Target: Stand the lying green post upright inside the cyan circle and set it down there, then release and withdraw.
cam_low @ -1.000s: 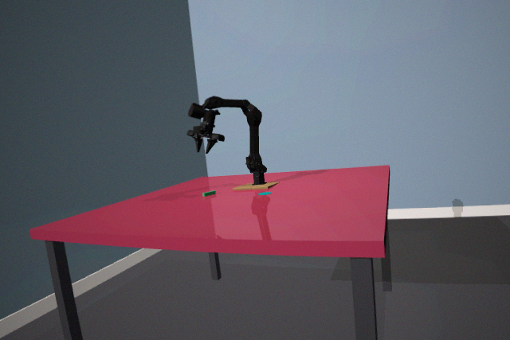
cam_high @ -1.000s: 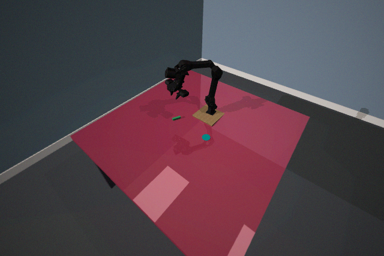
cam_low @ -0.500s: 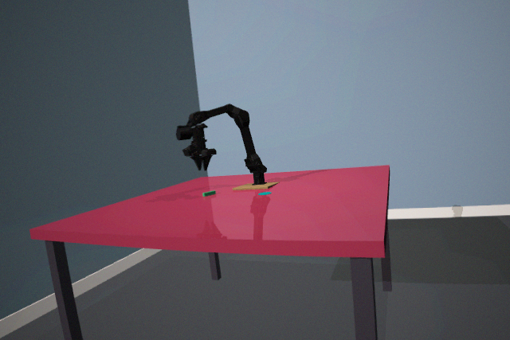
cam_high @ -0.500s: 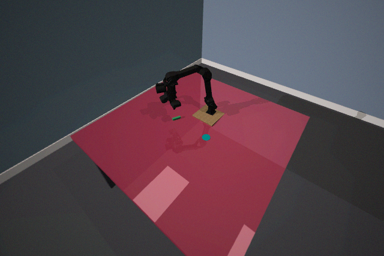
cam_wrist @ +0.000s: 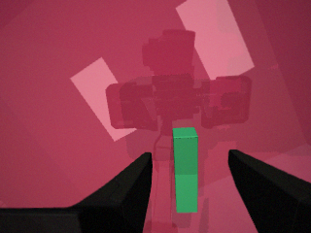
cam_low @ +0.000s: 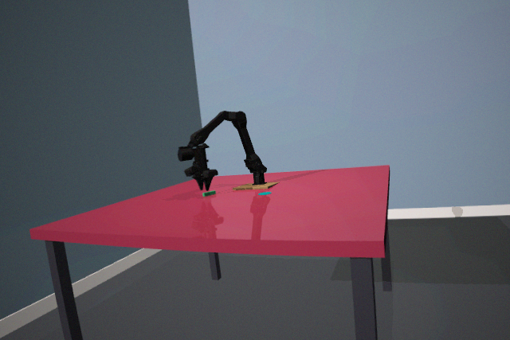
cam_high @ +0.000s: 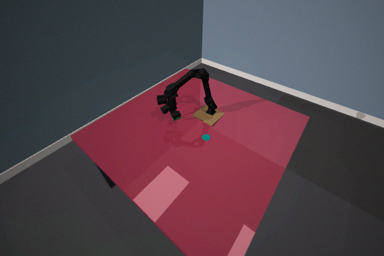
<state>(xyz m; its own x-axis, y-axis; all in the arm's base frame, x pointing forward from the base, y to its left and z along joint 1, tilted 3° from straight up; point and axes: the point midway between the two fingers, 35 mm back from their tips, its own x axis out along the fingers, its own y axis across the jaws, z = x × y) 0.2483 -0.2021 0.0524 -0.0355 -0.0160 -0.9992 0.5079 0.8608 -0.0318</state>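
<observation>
i'm looking across the glossy red table [cam_low: 312, 220]; the black arm's gripper [cam_low: 205, 185] is hanging spread, pinching nothing, just above the small green post [cam_wrist: 186, 170], which is lying flat between the fingers. grasping, standing and releasing are all left. the cyan circle [cam_high: 206, 137] is sitting apart, open tabletop between them, edges far off.

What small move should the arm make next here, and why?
Probably lower the last bit, then close. The tool is open and holds nothing, poised just above the green post, which lies flat on the table between the fingers, apart from the cyan circle.
</observation>
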